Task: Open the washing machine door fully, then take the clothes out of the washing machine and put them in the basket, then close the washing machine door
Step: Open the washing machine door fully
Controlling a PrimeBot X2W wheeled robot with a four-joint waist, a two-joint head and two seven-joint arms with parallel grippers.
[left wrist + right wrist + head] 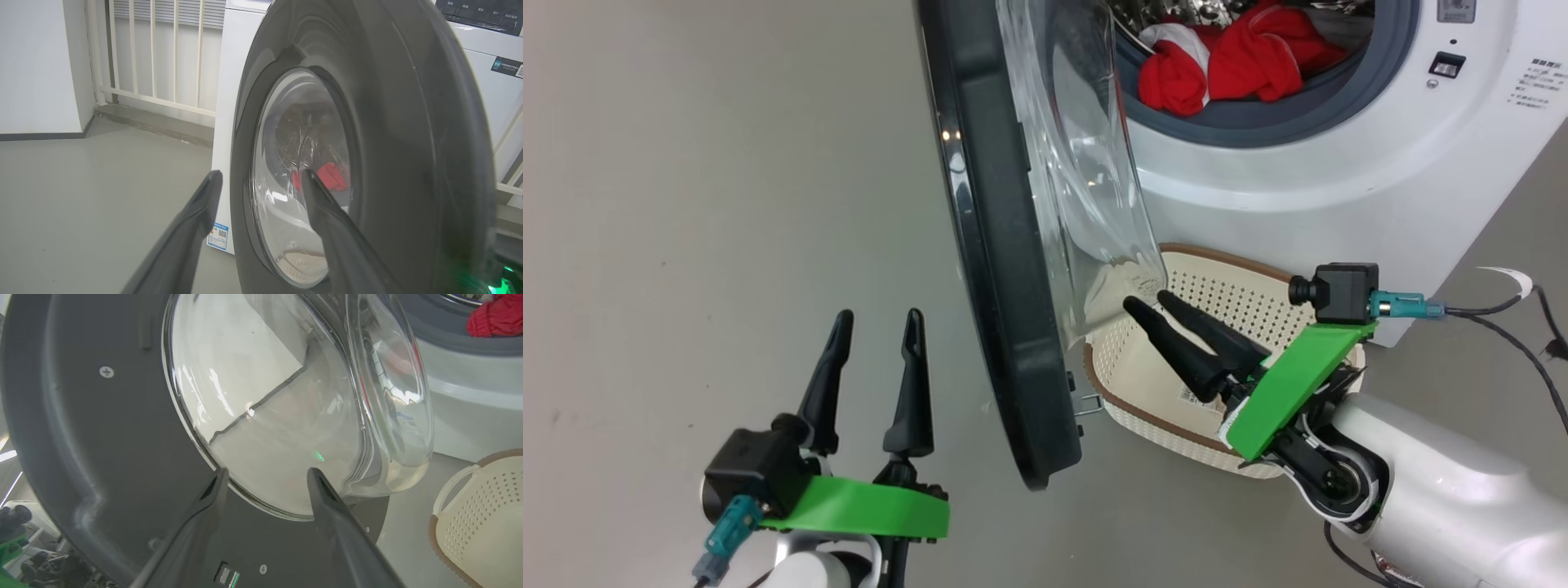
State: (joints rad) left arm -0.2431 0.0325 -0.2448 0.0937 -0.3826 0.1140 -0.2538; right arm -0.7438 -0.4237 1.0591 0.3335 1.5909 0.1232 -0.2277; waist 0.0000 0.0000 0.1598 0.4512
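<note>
Fingers (823,384) of the left gripper (879,320) and right gripper (1147,300) stand apart, gripping nothing. Ahead, the washing machine (1298,188) stands on the floor (686,204), its door (996,245) swung open between the two grippers. Under the right gripper, the basket (1241,294) sits just beside the machine front. Red clothes (1241,57) lie in the drum (1143,12).

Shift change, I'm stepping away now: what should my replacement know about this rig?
Left tool: open, empty, on the outer side of the washing machine door.
Right tool: open, empty, over the basket, beside the door's glass.
Done: door swung out, seemingly not fully.
Clothes lie in the washing machine drum; none seen in the basket.
Left: finish opening, move clothes, close door.
</note>
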